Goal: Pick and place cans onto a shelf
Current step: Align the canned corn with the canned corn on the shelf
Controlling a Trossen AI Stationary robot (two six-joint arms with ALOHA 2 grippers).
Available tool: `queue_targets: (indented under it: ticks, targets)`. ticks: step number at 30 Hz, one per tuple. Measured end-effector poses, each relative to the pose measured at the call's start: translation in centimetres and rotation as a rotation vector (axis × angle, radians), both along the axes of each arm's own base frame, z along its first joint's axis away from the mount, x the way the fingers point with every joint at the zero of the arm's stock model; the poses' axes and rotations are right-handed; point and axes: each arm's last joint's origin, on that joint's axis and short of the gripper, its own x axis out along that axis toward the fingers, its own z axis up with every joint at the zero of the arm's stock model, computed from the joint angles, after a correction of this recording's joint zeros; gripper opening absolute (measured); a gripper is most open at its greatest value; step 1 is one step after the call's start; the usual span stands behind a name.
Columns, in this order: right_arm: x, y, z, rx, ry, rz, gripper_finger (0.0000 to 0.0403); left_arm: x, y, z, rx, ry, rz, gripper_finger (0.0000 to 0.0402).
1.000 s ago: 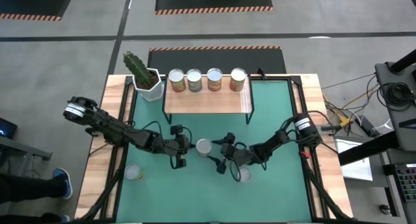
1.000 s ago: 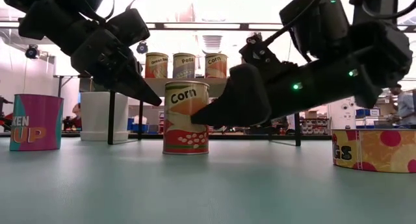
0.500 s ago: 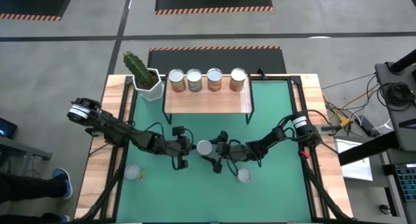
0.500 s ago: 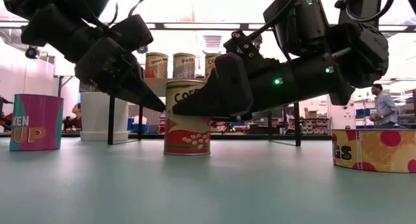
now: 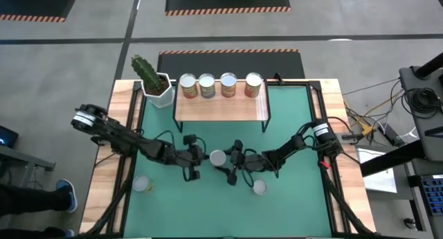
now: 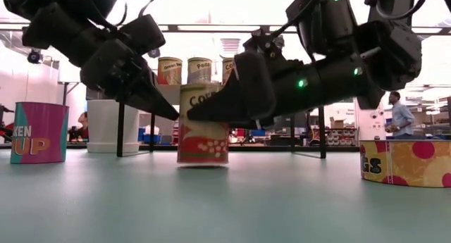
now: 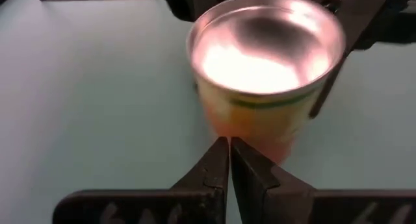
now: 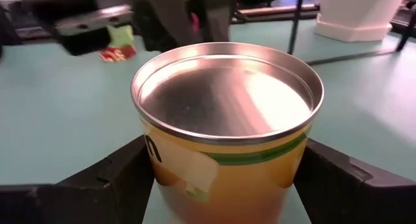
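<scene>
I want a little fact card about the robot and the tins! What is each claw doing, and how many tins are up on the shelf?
tins on shelf: four, in a row on the wooden shelf
middle tin: corn can, upright, just off the green table
right gripper: fingers either side of the corn can, lifting it
left gripper: shut, beside the corn can
other tins on table: one at front left, one at front right
extra: cactus pot beside the shelf
</scene>
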Motion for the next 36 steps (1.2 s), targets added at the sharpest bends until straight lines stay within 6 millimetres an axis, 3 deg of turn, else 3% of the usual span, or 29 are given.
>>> queue_targets:
  ticks: [6,15,20,25,36]
  targets:
    - [-0.7,0.6,2.8,-0.007,0.029,0.023,0.0292,-1.2,0.4,2.4,0.014,-0.022,-0.016,0.0]
    - [-2.8,-0.5,9.8,-0.025,0.032,0.016,0.0292,-3.2,1.0,6.8,0.09,-0.16,-0.088,0.0]
    - [-4.2,-2.9,13.3,-0.08,0.004,-0.035,0.0293,-4.2,1.3,8.6,0.141,-0.231,-0.121,0.0]
    - [-4.9,-6.2,15.5,-0.125,-0.036,-0.039,0.0293,-4.9,1.5,9.8,0.178,-0.281,-0.139,0.0]
    - [-5.2,-14.9,15.1,-0.111,-0.004,-0.068,0.0293,-5.6,1.8,10.7,0.212,-0.315,-0.152,0.0]
